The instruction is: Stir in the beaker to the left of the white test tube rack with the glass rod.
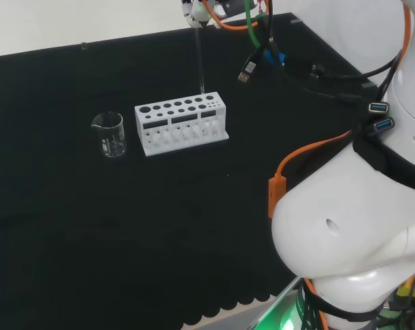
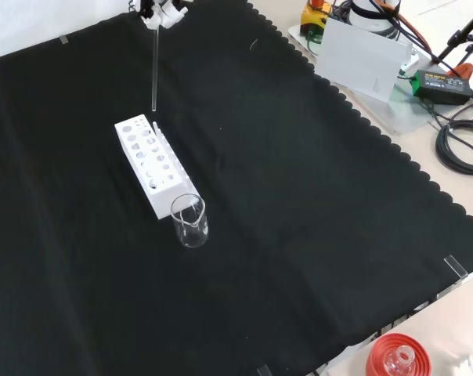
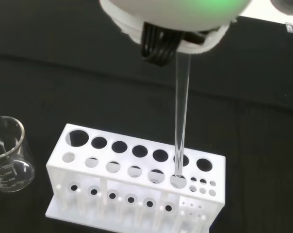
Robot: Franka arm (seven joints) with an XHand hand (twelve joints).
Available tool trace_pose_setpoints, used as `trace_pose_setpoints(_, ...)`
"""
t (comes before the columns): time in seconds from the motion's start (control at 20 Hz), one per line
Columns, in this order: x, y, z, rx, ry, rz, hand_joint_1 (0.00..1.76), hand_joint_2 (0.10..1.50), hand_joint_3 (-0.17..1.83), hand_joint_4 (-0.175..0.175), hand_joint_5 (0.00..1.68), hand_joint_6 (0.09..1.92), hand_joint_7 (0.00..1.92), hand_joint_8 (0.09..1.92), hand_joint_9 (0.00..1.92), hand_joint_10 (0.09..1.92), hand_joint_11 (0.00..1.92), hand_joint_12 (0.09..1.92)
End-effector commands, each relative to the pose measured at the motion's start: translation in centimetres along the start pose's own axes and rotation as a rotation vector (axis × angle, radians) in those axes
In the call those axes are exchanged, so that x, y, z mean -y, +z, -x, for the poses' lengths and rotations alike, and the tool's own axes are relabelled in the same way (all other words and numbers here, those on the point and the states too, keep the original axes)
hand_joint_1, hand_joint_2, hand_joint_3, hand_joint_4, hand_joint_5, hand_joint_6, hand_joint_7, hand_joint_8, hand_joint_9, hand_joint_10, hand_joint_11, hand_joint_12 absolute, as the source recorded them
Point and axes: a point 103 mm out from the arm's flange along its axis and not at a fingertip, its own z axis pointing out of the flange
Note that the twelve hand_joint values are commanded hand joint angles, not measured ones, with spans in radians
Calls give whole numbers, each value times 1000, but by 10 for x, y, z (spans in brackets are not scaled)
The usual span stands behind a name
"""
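On the black-clothed worktop (image 1: pixel 159 227) the white test tube rack (image 1: pixel 181 124) stands with the beaker (image 1: pixel 109 134) just to its left in the head view (in front of it in the front view). The wrist view brings out what the others barely show: the hand (image 3: pixel 158 43) pinches the glass rod (image 3: pixel 181 116) upright, tip hanging above the rack's holes. The beaker looks empty.

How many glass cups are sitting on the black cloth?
1. The beaker stands on the black cloth, just left of the white rack in the head view. It looks empty. Another clear piece might be hard to see.
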Motion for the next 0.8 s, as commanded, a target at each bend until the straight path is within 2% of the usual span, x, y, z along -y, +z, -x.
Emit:
trace_pose_setpoints(0.05, 5, 0, 10, -16, 17, 5, 1332, 654, 652, -175, 1198, 573, 1400, 661, 1742, 344, 1567, 609)
trace_pose_setpoints(0.3, 3, -4, 1, -4, 13, -3, 1332, 656, 649, -175, 1199, 570, 1400, 662, 1743, 342, 1568, 610)
trace_pose_setpoints(0.45, 8, -3, 9, -14, 12, -2, 1332, 657, 647, -175, 1199, 569, 1400, 661, 1743, 340, 1568, 611)
trace_pose_setpoints(0.8, -3, -3, -10, -1, -16, -18, 1331, 660, 642, -175, 1199, 565, 1400, 659, 1746, 337, 1568, 612)
